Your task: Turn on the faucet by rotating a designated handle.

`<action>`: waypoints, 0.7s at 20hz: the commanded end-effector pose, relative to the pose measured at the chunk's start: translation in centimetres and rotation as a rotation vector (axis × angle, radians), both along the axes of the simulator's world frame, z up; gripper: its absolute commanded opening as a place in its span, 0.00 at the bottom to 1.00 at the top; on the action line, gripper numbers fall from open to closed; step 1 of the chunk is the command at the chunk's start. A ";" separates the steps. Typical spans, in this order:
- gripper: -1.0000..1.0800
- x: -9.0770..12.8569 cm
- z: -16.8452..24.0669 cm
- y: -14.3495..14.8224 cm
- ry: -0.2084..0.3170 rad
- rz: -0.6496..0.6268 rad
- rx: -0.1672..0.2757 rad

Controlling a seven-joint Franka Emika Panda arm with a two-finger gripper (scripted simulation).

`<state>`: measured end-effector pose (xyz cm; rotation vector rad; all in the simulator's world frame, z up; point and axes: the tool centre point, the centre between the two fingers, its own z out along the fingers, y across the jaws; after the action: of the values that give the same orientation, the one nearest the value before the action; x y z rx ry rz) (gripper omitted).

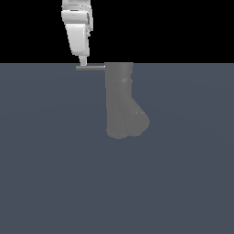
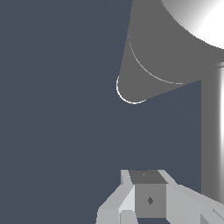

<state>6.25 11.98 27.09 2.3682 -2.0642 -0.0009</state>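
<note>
One faucet (image 1: 119,100) on show, a single matte grey upright cylinder with exactly one short fat branch stub angling off low down, same body looming large in the wrist view (image 2: 166,52). One handle (image 1: 90,67) only, a lone slim light-grey rod sticking out sideways from the faucet's top toward the exterior view's left, seen again as one pale bar in the wrist view (image 2: 212,135). One white gripper (image 1: 83,62) up above, one arm behind it, and one flat blue-grey floor (image 1: 50,173) under the lot.
</note>
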 end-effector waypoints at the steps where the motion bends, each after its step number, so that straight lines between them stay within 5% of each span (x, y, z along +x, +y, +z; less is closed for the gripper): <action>1: 0.00 0.0 0.0 0.0 0.000 0.000 0.000; 14: 0.00 -3.4 0.0 -0.6 0.000 0.000 0.000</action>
<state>3.61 11.56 27.08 2.3748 -2.0664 0.0060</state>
